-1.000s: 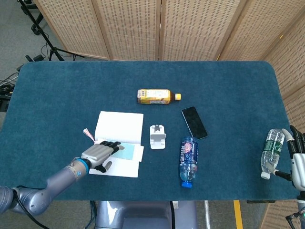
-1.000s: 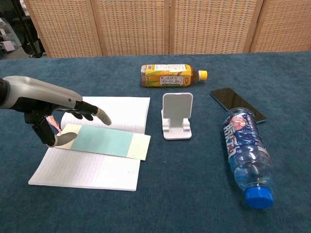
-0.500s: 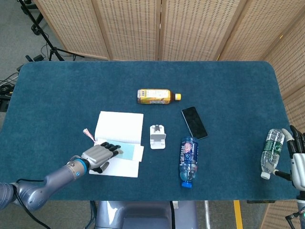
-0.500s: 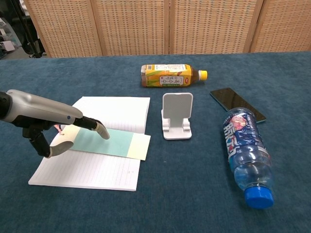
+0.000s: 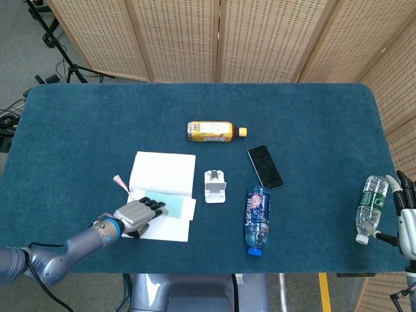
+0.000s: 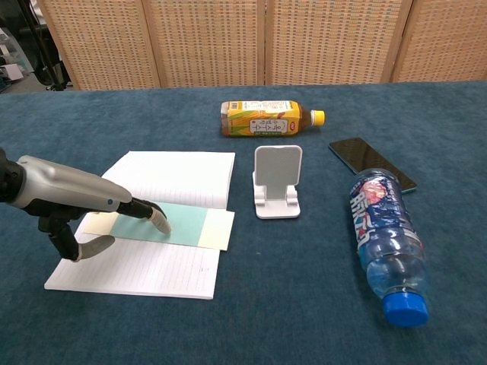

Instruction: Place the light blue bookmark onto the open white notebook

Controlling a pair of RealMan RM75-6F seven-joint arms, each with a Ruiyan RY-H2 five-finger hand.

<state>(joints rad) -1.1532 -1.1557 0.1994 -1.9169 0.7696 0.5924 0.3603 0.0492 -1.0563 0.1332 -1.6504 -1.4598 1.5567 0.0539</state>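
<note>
The light blue bookmark [image 6: 176, 223] lay flat across the middle of the open white notebook [image 6: 171, 176], its pale yellow end jutting a little past the notebook's right edge. The left hand [image 6: 72, 209] hovered low over the notebook's left side, fingers spread and holding nothing, one fingertip [image 6: 161, 222] down at the bookmark's surface, though I could not tell whether it actually pressed. In the head view the right hand [image 5: 406, 211] stood at the tabletop's [image 5: 312, 117] far right edge, fingers apart and empty, just beside a clear water bottle [image 5: 370, 207] lying there. Near the notebook stood a small white phone stand [image 6: 277, 182]. Beyond it lay a yellow tea bottle [image 6: 268, 119] on its side, a dark phone [image 6: 371, 162], and a blue-capped bottle [image 6: 386, 243].
</note>
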